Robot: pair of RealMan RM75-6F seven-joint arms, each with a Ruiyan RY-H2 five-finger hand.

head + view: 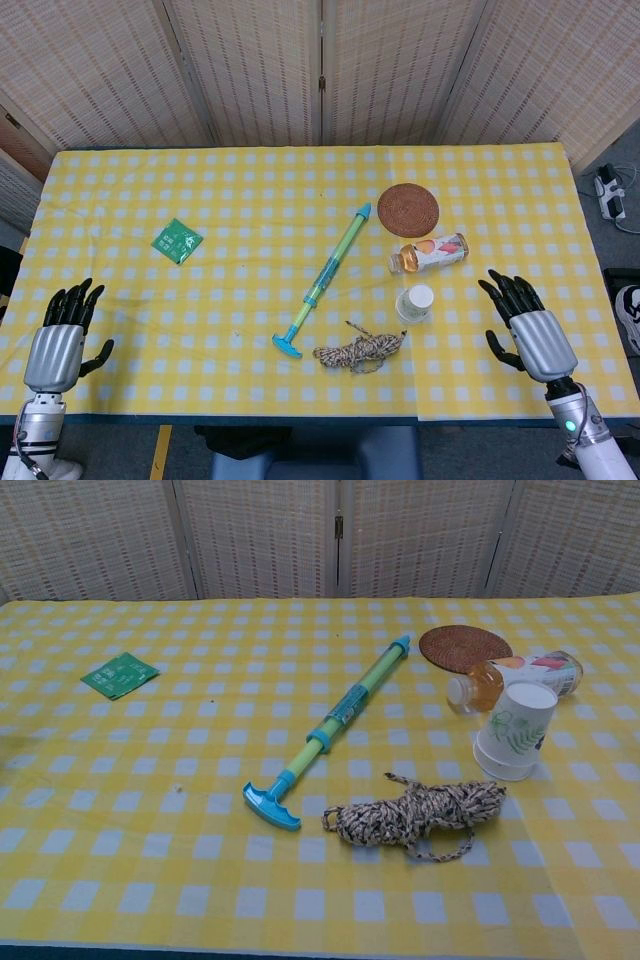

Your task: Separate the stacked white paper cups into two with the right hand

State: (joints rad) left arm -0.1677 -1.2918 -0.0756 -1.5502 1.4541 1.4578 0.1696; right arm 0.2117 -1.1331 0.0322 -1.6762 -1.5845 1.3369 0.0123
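While the stacked white paper cups with a green leaf print (415, 302) stand upside down on the yellow checked tablecloth (200, 300), nothing touches them. They sit just in front of the small juice bottle lying on its side (429, 253) and just beside the bundle of speckled rope (359, 351). The right hand (527, 328) is near the cups, off to their side, with its black fingers spread wide and holding nothing. The left hand (60, 338) is well apart at the other end of the table, fingers also spread and holding nothing. A round brown woven coaster (408, 209), a long green and blue plastic pump toy (322, 283) and a small green packet (177, 241) also lie on the cloth.
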